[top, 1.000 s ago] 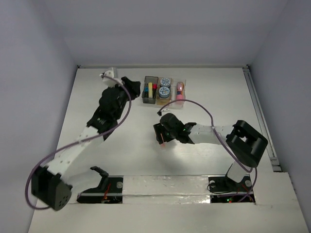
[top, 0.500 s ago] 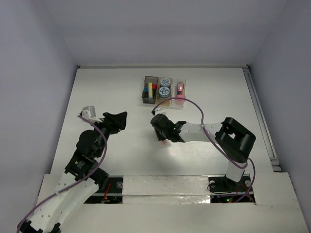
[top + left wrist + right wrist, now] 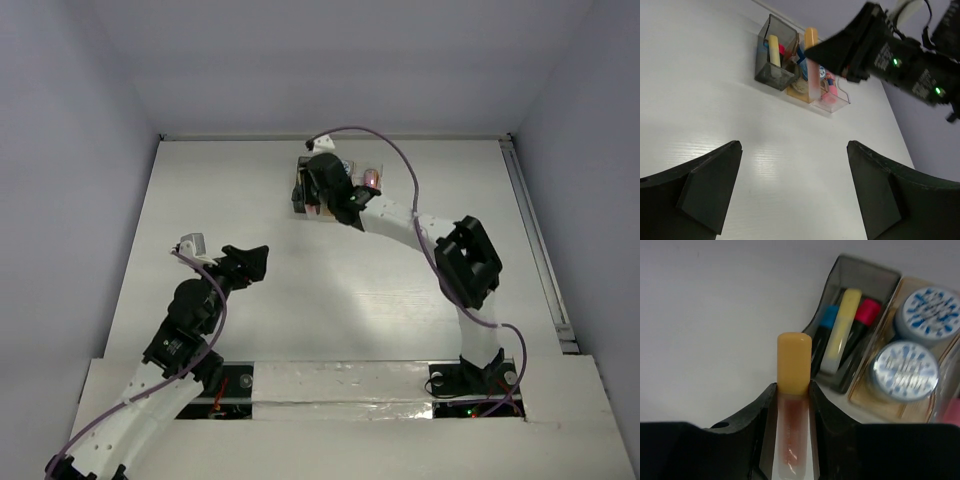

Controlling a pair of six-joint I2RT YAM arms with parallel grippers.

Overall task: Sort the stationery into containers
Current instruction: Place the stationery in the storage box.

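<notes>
- Top view: your right gripper (image 3: 322,195) hangs over the row of containers (image 3: 298,203) at the far side of the table (image 3: 300,310) and hides most of them. Only the pink bottle (image 3: 372,180) at the right end shows clearly. Your left gripper (image 3: 250,262) sits well apart, over bare table.
- Left wrist view: the left gripper's jaws stand wide apart, with nothing between them and nothing touched. The orange highlighter (image 3: 811,57) hangs cap-up in front of the bins, roughly where the amber bin meets the clear bin. You cannot tell from here which one it is over.
- Right wrist view: the right gripper's fingers (image 3: 821,405) are clamped on the highlighter's clear barrel, with the cap sticking out past the tips. The dark grey bin lies just beyond, and a yellow highlighter (image 3: 842,325) and two others are already in it. The tape rolls (image 3: 905,371) sit in the amber bin.
- Carry the cap squarely over the grey bin's mouth and lower it between the walls before letting go. Released early, it would likely catch the rim or fall among the tape rolls.
</notes>
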